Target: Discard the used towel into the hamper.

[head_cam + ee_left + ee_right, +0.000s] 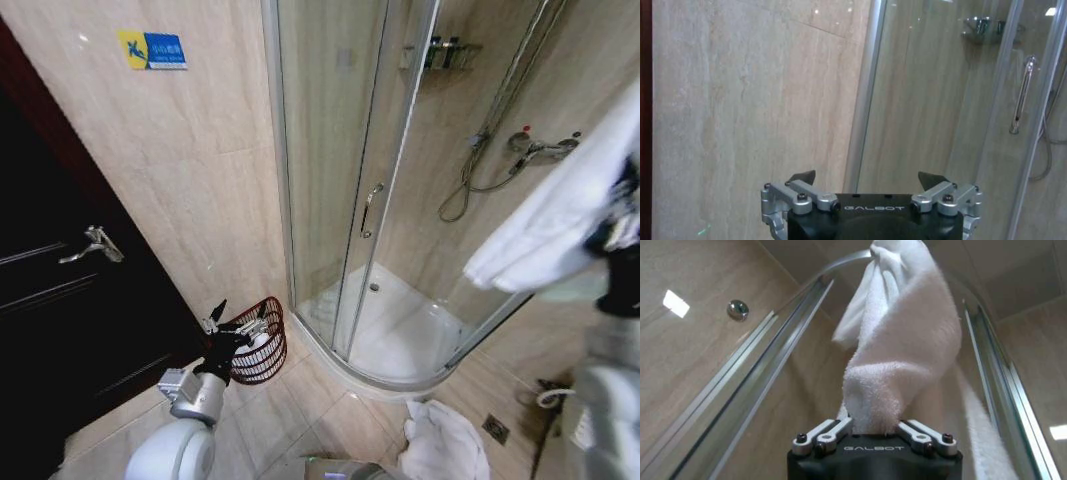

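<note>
A white towel (907,340) hangs from my right gripper (870,429), which is shut on a bunched fold of it. In the head view the towel (560,215) is held high at the right, in front of the shower cabin. The hamper (270,358), a small reddish-brown wire basket, stands on the floor at the lower left, against the wall beside the cabin. My left gripper (240,320) is open just in front of the hamper's rim with nothing between its fingers. In the left wrist view the left gripper (867,178) faces the wall and the glass.
The curved glass shower cabin (370,200) with its white tray fills the middle. A dark door (60,290) with a lever handle is at the left. Another crumpled white towel (445,440) lies on the tiled floor near a floor drain (496,428).
</note>
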